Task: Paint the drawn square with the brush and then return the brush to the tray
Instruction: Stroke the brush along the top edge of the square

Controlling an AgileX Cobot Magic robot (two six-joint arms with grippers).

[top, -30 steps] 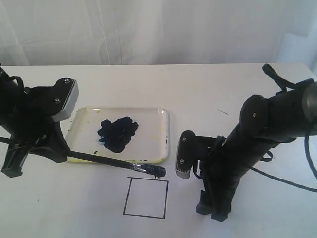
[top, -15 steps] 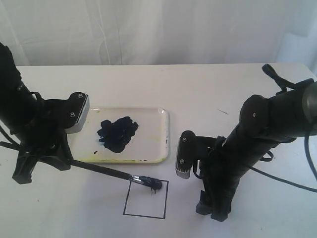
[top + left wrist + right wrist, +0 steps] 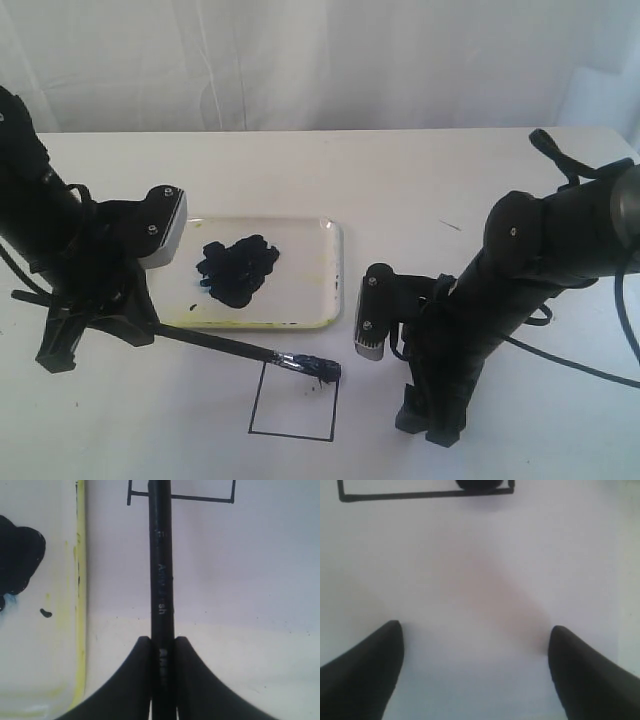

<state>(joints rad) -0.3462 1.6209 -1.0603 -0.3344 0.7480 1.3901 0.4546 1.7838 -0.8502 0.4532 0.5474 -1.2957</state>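
My left gripper (image 3: 148, 326) (image 3: 162, 642) is shut on the black handle of the brush (image 3: 235, 350) (image 3: 161, 570). The brush slants down to the right, and its black-stained tip rests at the upper right corner of the drawn square (image 3: 292, 400). A small black daub shows inside the square near that corner. The square's edge (image 3: 200, 498) (image 3: 395, 496) shows in both wrist views. The tray (image 3: 322, 270) (image 3: 60, 670) with its black paint blot lies just behind the square. My right gripper (image 3: 432, 420) (image 3: 475, 645) stands open to the right of the square, holding nothing.
A white table carries everything. The right arm's black body (image 3: 520, 290) and a cable (image 3: 580, 365) take up the right side. A white curtain hangs behind the table. A small dark mark (image 3: 450, 226) lies on the table behind the right arm.
The left arm carried the brush forward from the tray's front edge onto the square. The tip has since slid right to the upper right corner, leaving a small daub. The right arm stayed still.
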